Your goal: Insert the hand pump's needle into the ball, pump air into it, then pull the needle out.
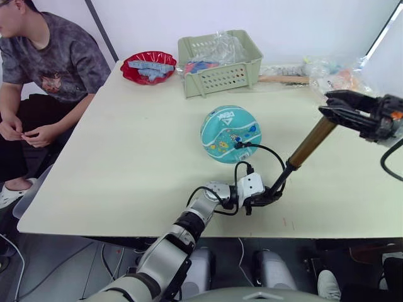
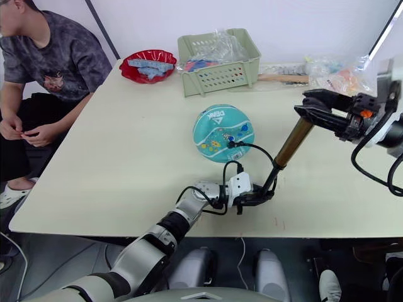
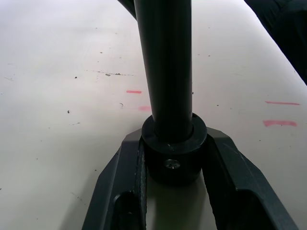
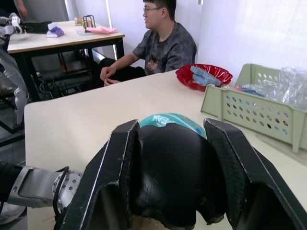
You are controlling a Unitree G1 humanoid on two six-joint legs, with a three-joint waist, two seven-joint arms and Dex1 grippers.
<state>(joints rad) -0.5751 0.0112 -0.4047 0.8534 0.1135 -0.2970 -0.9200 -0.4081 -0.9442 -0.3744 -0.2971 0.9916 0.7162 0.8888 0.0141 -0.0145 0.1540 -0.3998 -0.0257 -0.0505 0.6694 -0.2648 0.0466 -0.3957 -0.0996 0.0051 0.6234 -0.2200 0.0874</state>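
The teal-blue ball (image 1: 230,133) rests mid-table. The hand pump (image 1: 312,143) leans over the table to its right, brass barrel tilted up toward the right. My left gripper (image 1: 272,194) is shut on the pump's black lower end cap (image 3: 175,155), low near the table. At the raised end, my right gripper (image 1: 334,110) is shut on the black T-handle (image 4: 172,177). A thin black hose (image 1: 267,151) loops from the pump's base to the ball's near side. The needle's black fitting (image 1: 239,144) sits against the ball there; the pin itself is hidden.
A green basket (image 1: 220,63) holding plastic bags and a red bowl (image 1: 149,66) stand at the table's far side. More bagged items (image 1: 334,78) lie at the back right. A person (image 1: 44,56) sits at the table's left edge.
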